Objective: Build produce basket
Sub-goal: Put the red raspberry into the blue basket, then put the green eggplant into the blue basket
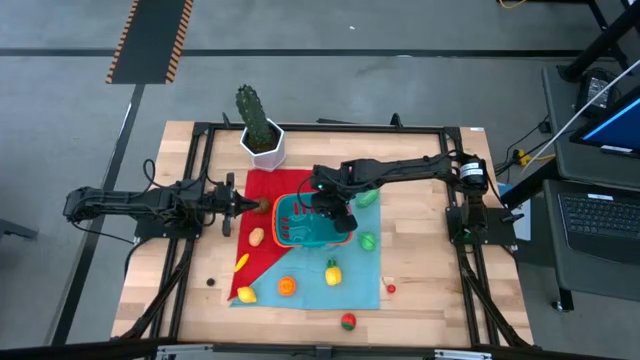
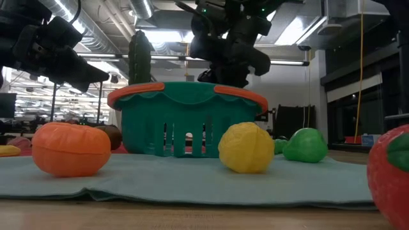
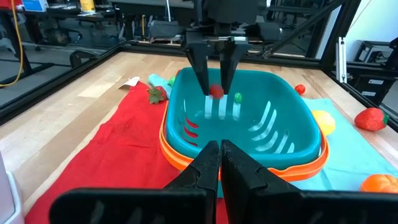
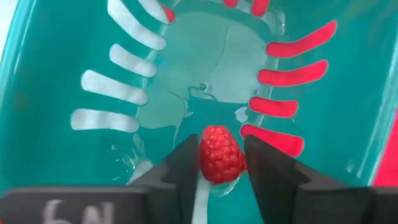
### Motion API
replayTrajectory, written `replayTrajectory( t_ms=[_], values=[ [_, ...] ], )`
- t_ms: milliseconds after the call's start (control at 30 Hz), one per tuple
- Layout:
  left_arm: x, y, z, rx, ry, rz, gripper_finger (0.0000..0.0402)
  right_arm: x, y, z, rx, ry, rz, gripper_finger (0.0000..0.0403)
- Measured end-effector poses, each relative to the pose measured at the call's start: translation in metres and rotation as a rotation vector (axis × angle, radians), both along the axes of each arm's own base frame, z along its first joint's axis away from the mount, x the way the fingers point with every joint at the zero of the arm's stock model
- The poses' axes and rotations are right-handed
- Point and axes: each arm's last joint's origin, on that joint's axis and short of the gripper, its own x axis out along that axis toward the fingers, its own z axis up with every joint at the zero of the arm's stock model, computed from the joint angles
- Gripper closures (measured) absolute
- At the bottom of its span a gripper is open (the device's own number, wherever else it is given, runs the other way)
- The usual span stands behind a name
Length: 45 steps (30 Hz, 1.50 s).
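Observation:
The teal basket (image 1: pixel 310 225) with an orange-red rim stands on a red and teal cloth (image 1: pixel 268 190). My right gripper (image 4: pixel 221 149) reaches down into it, shut on a small red raspberry (image 4: pixel 219 154). More produce lies around the basket: an orange piece (image 1: pixel 287 285), a yellow piece (image 1: pixel 332 272), a green piece (image 1: pixel 367 241) and a strawberry (image 1: pixel 348 321). My left gripper (image 3: pixel 220 149) is shut on nothing, held well above the table near its left side and pointing at the basket. My right gripper pinches the raspberry's two sides (image 4: pixel 205 158) between its two fingers, near their free ends. The fingers (image 3: pixel 198 68) come steeply from above, slanting down into the basket. The berry hangs clear above the basket's floor (image 4: pixel 205 93).
A white pot with a cactus (image 1: pixel 262 140) stands behind the basket at the far edge. A brown piece (image 1: pixel 262 206) lies between my left gripper and the basket. Small yellow pieces (image 1: pixel 241 263) lie on the cloth's left part.

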Motion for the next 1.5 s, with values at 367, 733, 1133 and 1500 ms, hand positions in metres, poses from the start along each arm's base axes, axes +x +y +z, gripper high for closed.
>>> replayTrajectory(
  t_ms=[367, 733, 1133, 1500],
  values=[
    [0.0, 0.0, 0.0, 0.001, 0.0, 0.0, 0.0394, 0.004, 0.0, 0.009, 0.015, -0.023, -0.045, 0.0242],
    [0.0, 0.0, 0.0, 0.002, -0.001, 0.0, 0.0394, 0.003, -0.004, 0.026, 0.102, 0.027, -0.161, 0.0292],
    [0.0, 0.0, 0.0, 0.002, -0.001, -0.001, 0.0394, -0.029, -0.007, 0.032, 0.144, -0.138, -0.193, 0.0299],
    [0.0, 0.0, 0.0, 0.002, -0.002, 0.0, 0.0394, -0.094, -0.017, 0.023, 0.179, -0.451, -0.293, 0.0299]
  ],
)
